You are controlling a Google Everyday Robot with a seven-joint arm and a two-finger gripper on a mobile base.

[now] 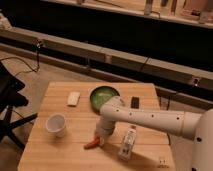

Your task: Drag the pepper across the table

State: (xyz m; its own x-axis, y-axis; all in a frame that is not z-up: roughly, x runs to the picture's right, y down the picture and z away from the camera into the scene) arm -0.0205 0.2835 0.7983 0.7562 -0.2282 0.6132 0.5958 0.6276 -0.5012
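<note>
Table (47, 155): pale plank top, viewed at an angle from above. At L, a white cup (55, 124) is seen upright w/ bare wood around it. Further back, a small white block (74, 98) is laid flat. Near the front edge, approx. mid-table, the pepper (91, 144) is found lying flat, orange-red and slim, well apart from the cup. The gripper (101, 137) is lowered to the wood at the pepper's R end, touching it or just beside it. It is set shut, but whether the pepper is pinched or only pressed can't be told. Behind it a green bowl (103, 96) is placed. To the R a clear bottle (128, 143) seems to be lying near the front, and a small black item (134, 102) is seen beside the bowl.

Step judged: the drag itself. Contact should be held low & even so the pepper isn't rolled out from under. Travel should be made slowly along the wood, no lift. The open wood btwn pepper & cup is prob. the best lane, w/ a stop made short of the cup. A path to the R is best avoided, as the bottle is close & easily knocked.
</note>
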